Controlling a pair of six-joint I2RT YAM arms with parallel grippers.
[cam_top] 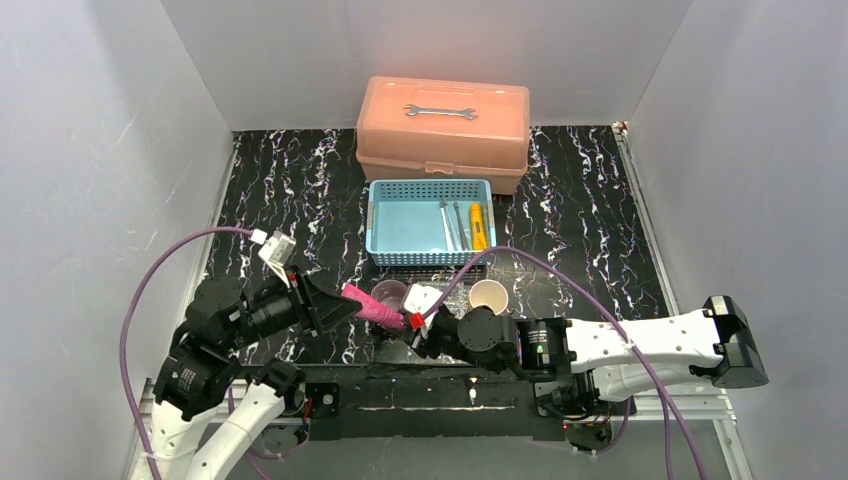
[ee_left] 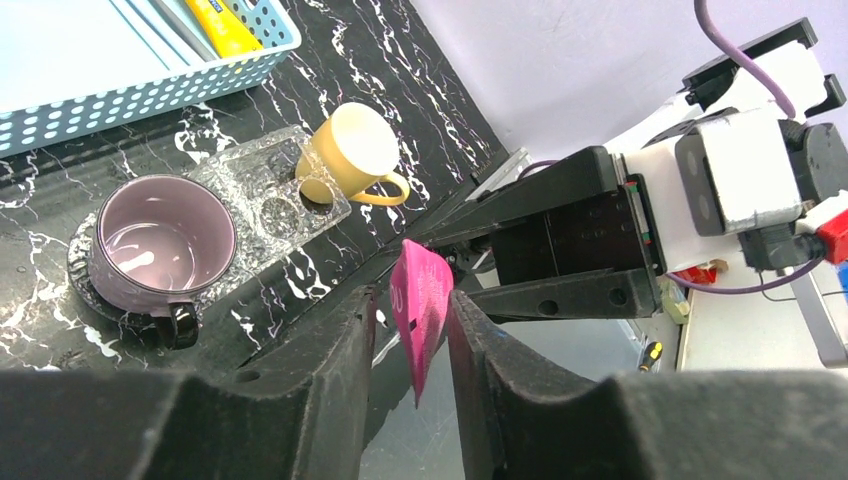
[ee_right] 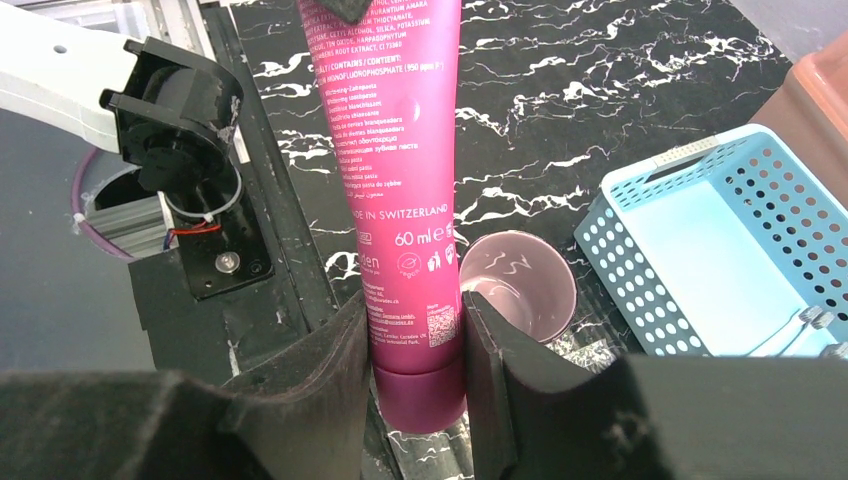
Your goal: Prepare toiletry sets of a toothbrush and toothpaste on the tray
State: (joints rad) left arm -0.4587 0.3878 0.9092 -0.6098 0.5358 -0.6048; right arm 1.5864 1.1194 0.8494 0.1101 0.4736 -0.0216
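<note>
The magenta toothpaste (cam_top: 372, 308) hangs tilted between both grippers, tail end higher, in front of the purple mug (cam_top: 388, 293). My right gripper (ee_right: 415, 305) is shut on the toothpaste (ee_right: 405, 150) just above its cap. My left gripper (ee_left: 410, 295) brackets the flat crimped tail of the toothpaste (ee_left: 420, 310). One finger touches the tail and a thin gap shows at the other. The clear glittery tray (ee_left: 250, 175) carries the purple mug (ee_left: 165, 245) and the yellow mug (ee_left: 350, 150). Two pale toothbrushes (cam_top: 452, 225) and a yellow tube (cam_top: 478, 225) lie in the blue basket (cam_top: 430, 186).
A salmon toolbox (cam_top: 440, 140) with a wrench (cam_top: 440, 111) on its lid stands behind the basket. The yellow mug (cam_top: 488, 295) sits just right of the right wrist. Grey walls close in the marbled black table on three sides. Both arms crowd the near edge.
</note>
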